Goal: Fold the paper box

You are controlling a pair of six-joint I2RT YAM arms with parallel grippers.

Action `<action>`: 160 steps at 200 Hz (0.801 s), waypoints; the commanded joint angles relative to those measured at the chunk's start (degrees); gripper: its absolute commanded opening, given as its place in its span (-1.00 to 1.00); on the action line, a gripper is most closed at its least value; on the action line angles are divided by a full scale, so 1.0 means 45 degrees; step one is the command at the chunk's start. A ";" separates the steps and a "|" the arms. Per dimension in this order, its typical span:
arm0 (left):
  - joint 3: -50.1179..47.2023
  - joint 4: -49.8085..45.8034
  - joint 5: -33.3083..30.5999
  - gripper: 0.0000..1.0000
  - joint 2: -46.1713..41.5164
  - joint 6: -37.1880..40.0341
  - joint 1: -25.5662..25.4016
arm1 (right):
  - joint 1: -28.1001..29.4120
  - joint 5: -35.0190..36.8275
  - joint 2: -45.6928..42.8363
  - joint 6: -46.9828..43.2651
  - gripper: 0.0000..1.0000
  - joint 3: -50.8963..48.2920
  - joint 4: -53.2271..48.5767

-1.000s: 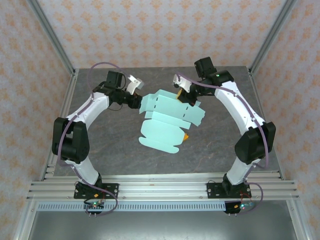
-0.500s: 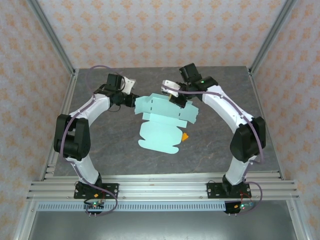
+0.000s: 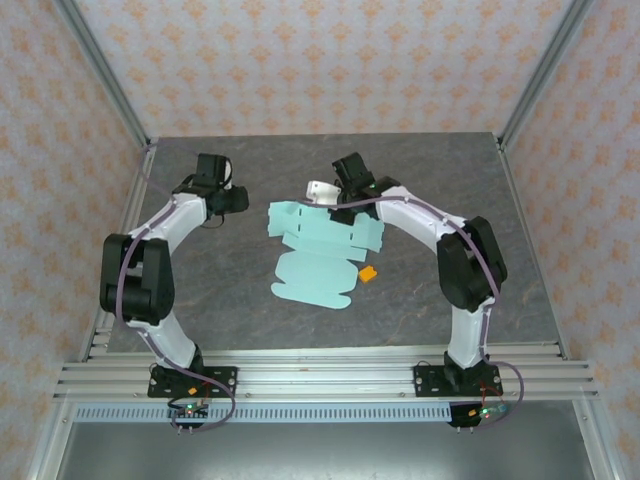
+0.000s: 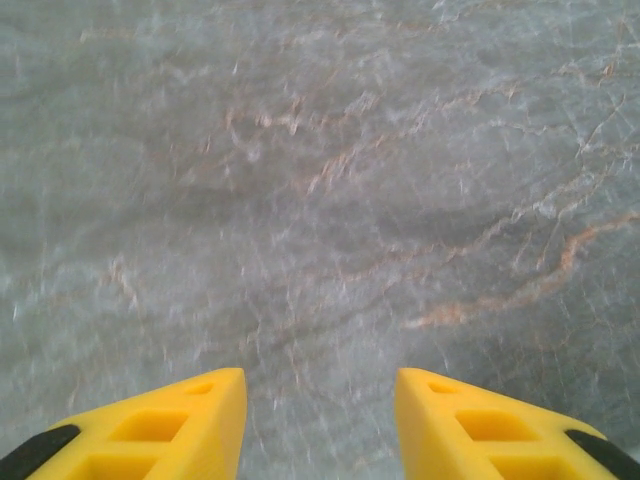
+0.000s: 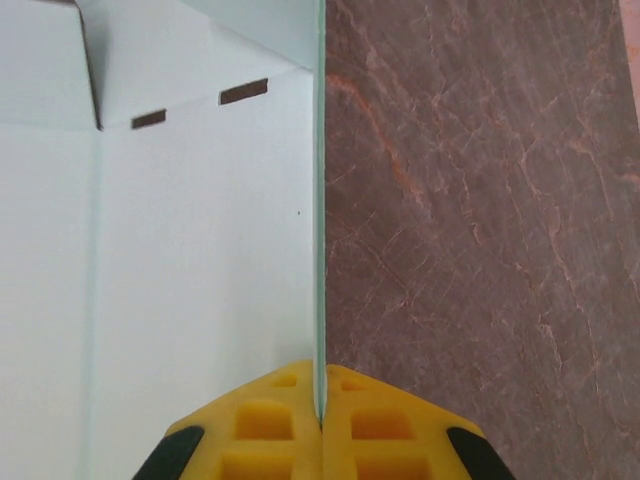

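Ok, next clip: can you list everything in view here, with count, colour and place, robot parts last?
paper box: one, pale mint green, flat unfolded sheet at mid-table
orange block: one, orange, on the table beside the paper box's right side
table: one, grey marbled, under everything
walls: three, peach patterned, around the table
rails: several, silver, near edge
left arm: one, white and black, left side
right arm: one, white and black, right side
left tool: one, yellow, open above bare table
right tool: one, yellow, shut on the paper box's edge
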 commanded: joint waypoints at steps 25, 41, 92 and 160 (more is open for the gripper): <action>-0.3219 0.1647 0.0815 -0.25 -0.3676 -0.2713 -0.0814 | 0.0158 0.1416 -0.0906 -0.0702 -1.00 -0.0869 0.2109; -0.4271 0.2083 0.1646 -0.36 -0.4465 -0.3092 -0.1798 | 0.0144 0.1337 -0.0906 -0.0560 -1.00 -0.0824 0.2153; -0.5862 0.5241 0.3162 -0.69 -0.2986 -0.4919 -0.5311 | 0.0102 0.1196 -0.0788 0.0258 -1.00 -0.0457 0.2323; -0.5087 0.7280 0.2507 -0.97 0.0791 -0.5280 -0.6093 | 0.0154 0.1293 -0.1250 0.0269 -1.00 -0.1103 0.2694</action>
